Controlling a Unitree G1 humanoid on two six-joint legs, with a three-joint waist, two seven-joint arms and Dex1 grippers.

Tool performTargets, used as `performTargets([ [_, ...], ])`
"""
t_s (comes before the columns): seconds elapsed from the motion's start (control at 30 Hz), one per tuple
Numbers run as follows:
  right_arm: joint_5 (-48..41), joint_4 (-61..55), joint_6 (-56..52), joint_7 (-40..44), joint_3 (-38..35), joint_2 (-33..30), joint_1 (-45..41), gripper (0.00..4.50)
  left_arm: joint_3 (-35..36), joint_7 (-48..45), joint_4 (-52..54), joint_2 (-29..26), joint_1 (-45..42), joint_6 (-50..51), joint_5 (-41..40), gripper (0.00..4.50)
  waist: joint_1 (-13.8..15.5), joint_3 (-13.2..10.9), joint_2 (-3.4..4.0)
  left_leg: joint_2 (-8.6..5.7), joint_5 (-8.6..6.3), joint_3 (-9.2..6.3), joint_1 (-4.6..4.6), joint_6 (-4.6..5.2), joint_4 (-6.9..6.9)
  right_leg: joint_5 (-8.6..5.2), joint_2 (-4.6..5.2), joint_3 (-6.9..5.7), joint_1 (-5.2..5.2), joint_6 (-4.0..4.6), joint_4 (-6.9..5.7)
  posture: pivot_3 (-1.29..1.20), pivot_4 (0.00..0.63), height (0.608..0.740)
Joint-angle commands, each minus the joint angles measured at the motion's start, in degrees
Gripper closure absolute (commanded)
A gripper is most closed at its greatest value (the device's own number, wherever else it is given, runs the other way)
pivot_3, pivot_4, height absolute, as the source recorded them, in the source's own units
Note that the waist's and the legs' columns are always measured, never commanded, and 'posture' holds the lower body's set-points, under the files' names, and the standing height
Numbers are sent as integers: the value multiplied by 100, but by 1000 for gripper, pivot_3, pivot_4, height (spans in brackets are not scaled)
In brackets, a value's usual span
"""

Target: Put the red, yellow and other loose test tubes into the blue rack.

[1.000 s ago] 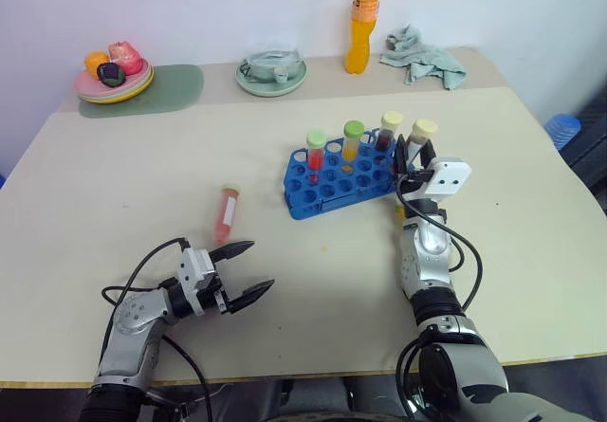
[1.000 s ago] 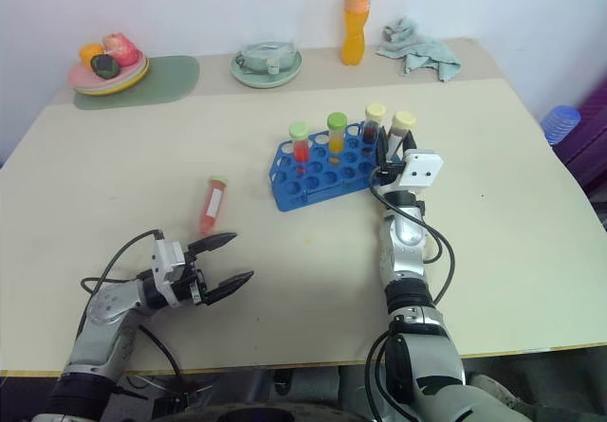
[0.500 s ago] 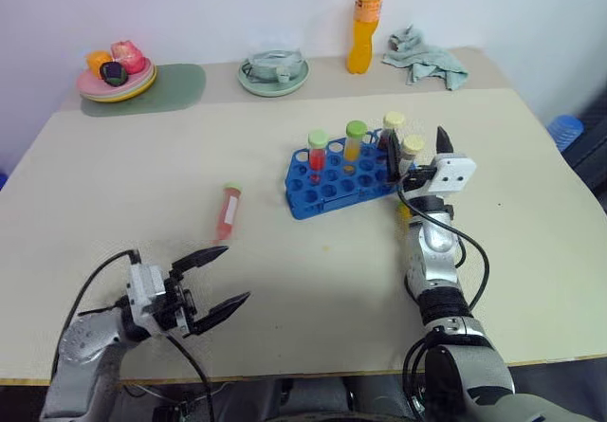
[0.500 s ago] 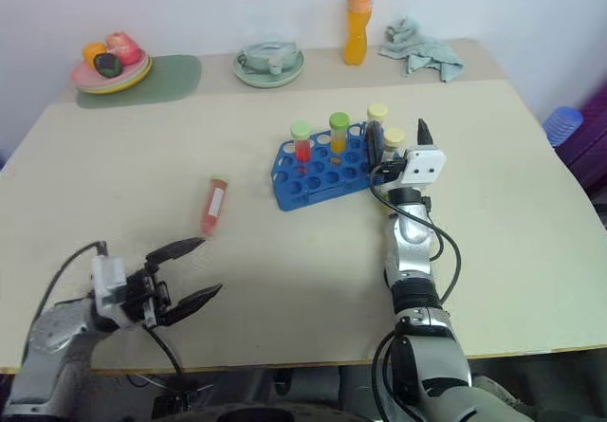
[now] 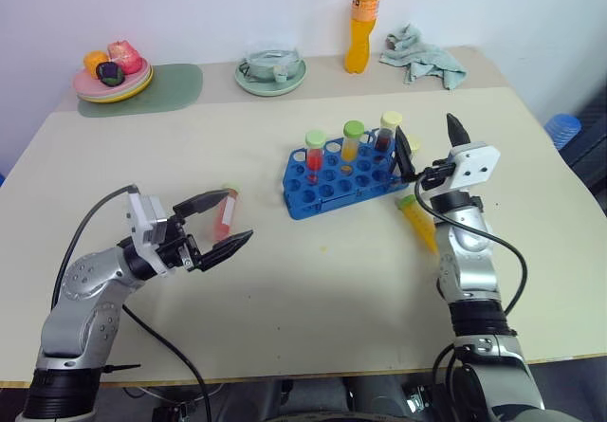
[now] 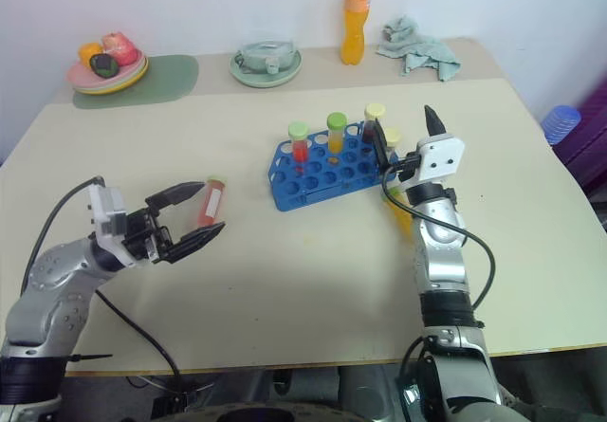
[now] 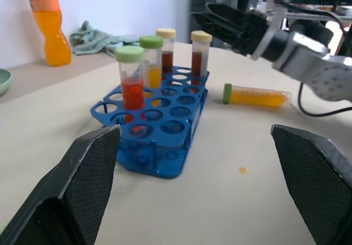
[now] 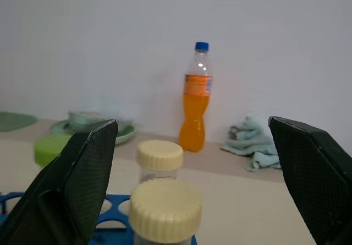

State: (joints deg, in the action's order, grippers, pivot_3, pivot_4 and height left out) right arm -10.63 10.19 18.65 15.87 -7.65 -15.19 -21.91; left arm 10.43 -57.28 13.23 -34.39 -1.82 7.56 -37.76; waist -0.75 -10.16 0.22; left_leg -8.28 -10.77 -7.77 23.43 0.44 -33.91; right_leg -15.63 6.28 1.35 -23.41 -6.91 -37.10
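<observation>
The blue rack [image 5: 343, 177] holds four tubes upright, and a yellow tube [image 5: 418, 221] lies flat at its 4 o'clock, cap toward the rack. A red tube [image 5: 225, 213] lies at the rack's 9 o'clock, cap pointing to 12 o'clock. Both the left end effector [image 5: 222, 223] and the right end effector [image 5: 428, 141] are spread wide and hold nothing.
</observation>
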Motion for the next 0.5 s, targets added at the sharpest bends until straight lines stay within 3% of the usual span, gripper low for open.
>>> performTargets([
  [0.03,-217,-1184,-953,132,-9,-316,183,43,56,-5,-26,-67,-429,291,-178,0,13,-1,0,0,0,0,0,0,0,-3,0,0,0,5,0,0,150,739],
  [0.23,-1279,-2654,-3090,389,-325,-962,627,43,-370,160,-159,200,-1221,712,-11,0,28,-3,-9,-1,-1,-1,5,2,-2,-2,8,-6,1,2,5,0,150,739],
  [0.4,-2837,-3607,-5014,846,-932,-1879,1063,43,-652,-71,-300,248,-1700,884,59,0,17,-10,-20,-1,-2,-1,14,5,-4,3,13,-10,-1,-8,8,0,150,739],
  [0.5,-3243,-3705,-5808,1090,-1271,-2517,1326,43,-819,-303,-374,196,-1874,969,122,0,8,-12,-23,0,-4,1,16,8,-4,3,15,-12,-1,-8,13,0,150,739],
])
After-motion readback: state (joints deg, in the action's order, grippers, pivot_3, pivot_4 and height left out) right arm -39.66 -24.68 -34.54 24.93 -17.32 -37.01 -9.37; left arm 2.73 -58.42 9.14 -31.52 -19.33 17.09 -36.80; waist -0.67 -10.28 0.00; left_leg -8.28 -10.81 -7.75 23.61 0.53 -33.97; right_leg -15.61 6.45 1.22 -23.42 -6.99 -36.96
